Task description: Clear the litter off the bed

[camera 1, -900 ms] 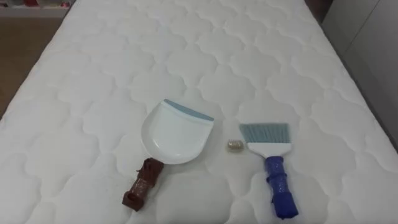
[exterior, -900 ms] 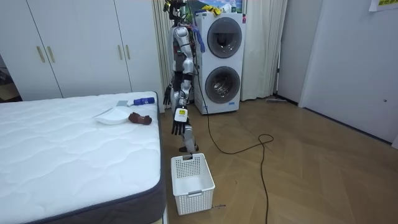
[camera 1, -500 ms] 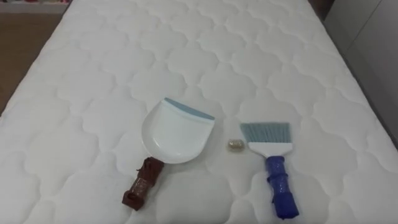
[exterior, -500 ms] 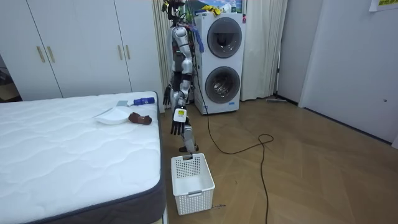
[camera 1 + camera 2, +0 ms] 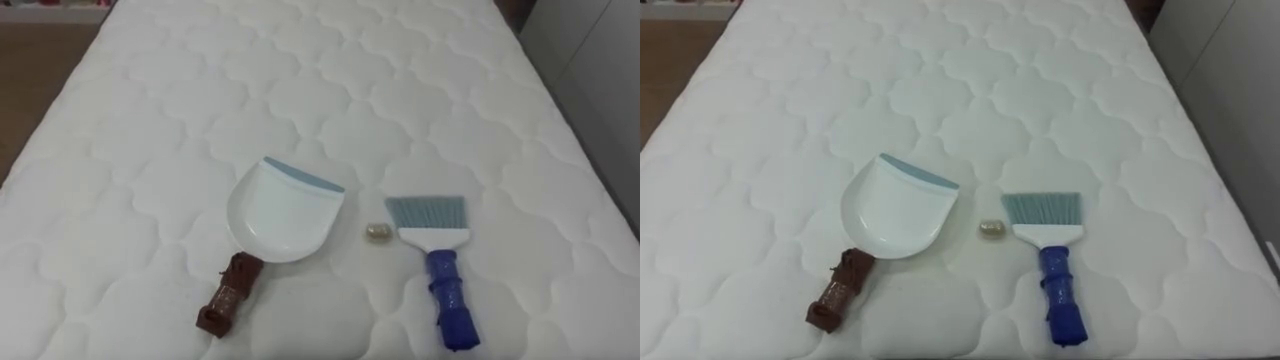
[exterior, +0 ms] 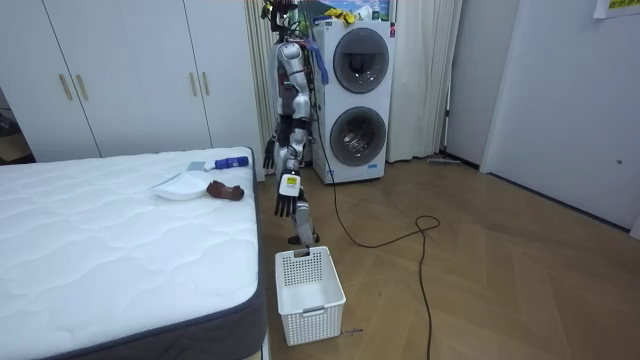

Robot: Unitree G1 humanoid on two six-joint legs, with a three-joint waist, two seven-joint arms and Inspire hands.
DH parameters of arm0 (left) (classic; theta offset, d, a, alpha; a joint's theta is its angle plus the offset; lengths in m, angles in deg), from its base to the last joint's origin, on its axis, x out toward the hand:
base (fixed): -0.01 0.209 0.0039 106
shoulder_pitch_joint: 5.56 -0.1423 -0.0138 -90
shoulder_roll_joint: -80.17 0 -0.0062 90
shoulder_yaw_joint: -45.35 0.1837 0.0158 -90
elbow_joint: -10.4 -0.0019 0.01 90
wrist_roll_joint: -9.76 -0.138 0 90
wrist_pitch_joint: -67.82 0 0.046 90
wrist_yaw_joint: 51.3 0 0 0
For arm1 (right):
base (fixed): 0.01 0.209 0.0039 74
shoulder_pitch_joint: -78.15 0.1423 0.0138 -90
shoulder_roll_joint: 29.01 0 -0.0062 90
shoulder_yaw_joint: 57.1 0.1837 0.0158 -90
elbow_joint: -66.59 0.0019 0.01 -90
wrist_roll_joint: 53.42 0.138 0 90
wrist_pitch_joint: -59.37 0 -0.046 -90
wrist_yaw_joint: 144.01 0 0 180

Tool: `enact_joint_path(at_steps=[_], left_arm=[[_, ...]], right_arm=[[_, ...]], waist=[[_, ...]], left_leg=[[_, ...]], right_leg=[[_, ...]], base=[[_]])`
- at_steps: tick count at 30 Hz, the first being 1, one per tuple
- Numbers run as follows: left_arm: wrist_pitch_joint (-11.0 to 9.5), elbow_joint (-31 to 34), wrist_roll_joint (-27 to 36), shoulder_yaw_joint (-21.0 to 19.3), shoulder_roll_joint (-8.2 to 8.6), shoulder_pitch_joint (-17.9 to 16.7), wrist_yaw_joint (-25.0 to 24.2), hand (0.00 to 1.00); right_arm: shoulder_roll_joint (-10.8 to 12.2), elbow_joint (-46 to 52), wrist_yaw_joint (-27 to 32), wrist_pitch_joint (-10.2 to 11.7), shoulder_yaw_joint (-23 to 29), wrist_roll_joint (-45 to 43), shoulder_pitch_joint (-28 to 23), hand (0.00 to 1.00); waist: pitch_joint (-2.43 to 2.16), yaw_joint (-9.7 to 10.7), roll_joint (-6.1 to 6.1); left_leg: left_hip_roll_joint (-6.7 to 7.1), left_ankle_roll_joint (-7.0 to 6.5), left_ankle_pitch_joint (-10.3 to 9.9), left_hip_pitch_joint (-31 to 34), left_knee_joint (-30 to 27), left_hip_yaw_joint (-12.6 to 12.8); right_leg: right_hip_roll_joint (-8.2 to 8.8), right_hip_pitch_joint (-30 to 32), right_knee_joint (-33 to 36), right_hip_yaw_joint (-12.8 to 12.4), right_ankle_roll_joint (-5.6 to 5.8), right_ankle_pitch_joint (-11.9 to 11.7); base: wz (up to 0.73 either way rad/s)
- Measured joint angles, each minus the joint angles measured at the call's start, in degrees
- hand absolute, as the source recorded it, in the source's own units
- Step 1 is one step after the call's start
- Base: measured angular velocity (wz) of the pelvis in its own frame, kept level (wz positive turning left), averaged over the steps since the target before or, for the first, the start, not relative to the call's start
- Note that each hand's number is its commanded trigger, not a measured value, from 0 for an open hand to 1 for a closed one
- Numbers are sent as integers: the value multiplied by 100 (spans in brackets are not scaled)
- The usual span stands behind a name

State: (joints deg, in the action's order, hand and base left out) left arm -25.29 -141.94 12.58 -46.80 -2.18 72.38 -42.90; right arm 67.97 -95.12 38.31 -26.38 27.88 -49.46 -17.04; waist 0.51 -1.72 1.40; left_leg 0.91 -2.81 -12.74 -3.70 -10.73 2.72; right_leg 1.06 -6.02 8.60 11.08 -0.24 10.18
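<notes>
Left hand (image 6: 287, 207) hanging at side, fingers loose, empty; right hand (image 6: 270, 154): cannot tell. White brown-handled plastic dustpan (image 5: 283, 213), small tan scrap (image 5: 377, 232), blue-handled brush (image 5: 438, 265) lying on white quilted mattress (image 5: 200, 100) ahead of hands, tools flanking scrap for sweeping.

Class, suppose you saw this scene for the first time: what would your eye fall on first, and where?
A white dustpan with a brown handle and a blue-handled brush lie side by side on the white quilted mattress, with a small scrap between them. In the room view the robot stands beside the mattress, a white basket on the floor near it.
</notes>
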Motion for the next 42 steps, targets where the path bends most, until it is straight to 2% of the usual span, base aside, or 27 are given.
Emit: enact_joint_path(at_steps=[8, 11, 14, 15, 21, 25, 27, 29, 35, 40, 42], left_arm=[[-231, 280, 255, -157, -3, 117, 507, 0], [-288, 748, 332, -300, 0, 124, 768, 0], [-524, 1164, 326, -323, -5, 134, 1077, 0], [-576, 1229, 313, -322, -4, 159, 1176, 0], [-628, 2313, 245, -323, 9, 155, 1678, 0], [-701, 2969, -187, -312, 5, 155, 1925, 0], [-746, 3210, -627, -204, -19, 162, 2017, 0], [-786, 3254, -867, -136, -13, 175, 2011, 0], [-788, 3257, -911, 169, -29, 305, 2010, 0], [-788, 3256, -984, 458, -71, 346, 2003, 0], [-788, 3251, -982, 528, -76, 351, 1971, 0]], right_arm=[[-18, 0, 1, 8, 1, -47, 4, 0], [-18, 12, 17, 90, 2, -187, -5, 0], [-18, 10, 31, 130, 3, -221, 6, 0], [-21, 6, 32, 130, 5, -207, -2, 0], [-22, 15, 4, 143, 8, -432, 25, 0], [-29, 20, 4, 143, 3, -423, 16, 0], [-38, 53, 4, 142, 7, -442, -4, 0], [-38, 76, 4, 143, 2, -439, -4, 0], [-38, 92, 8, 170, -5, -366, 8, 0], [-40, 265, 10, 193, -5, -297, -57, 0], [-42, 289, 14, 197, -2, -243, -55, 0]], waist=[[1, -12, -5], [-3, -15, -5], [-12, -8, -10], [0, 2, -35], [-19, 6, -4], [-27, 1, 12], [-30, 11, 7], [-38, 17, 7], [-58, 159, -17], [-51, 230, -64], [-49, 317, -88]], left_leg=[[0, 0, 0, 7, 0, -9], [4, -1, 2, 0, -16, 0], [14, -4, 3, -11, -22, -14], [17, -4, 3, -56, -21, -23], [22, -4, 3, -81, -11, -61], [31, -4, 3, -56, 2, -61], [37, -5, 4, -47, -2, -61], [37, -6, 5, -48, -17, -61], [45, -9, 6, 25, -73, -64], [43, -9, 6, 65, -86, -65], [46, -9, 6, 105, -103, -100]], right_leg=[[3, 7, 1, -11, 0, 0], [8, -7, 1, 8, 0, 0], [19, -32, -1, 14, 0, 0], [20, -76, -5, 4, 1, 0], [17, -105, -1, 6, 1, 1], [16, -78, -2, -4, 1, 1], [19, -76, -2, 1, 1, 1], [21, -76, -2, -1, 1, 1], [40, -25, -2, 5, 2, 0], [43, 15, 2, 10, 2, 0], [44, 37, 2, 18, 2, 0]], base=[[0], [0], [0], [0], [3], [0], [0], [0], [0], [1], [6]])
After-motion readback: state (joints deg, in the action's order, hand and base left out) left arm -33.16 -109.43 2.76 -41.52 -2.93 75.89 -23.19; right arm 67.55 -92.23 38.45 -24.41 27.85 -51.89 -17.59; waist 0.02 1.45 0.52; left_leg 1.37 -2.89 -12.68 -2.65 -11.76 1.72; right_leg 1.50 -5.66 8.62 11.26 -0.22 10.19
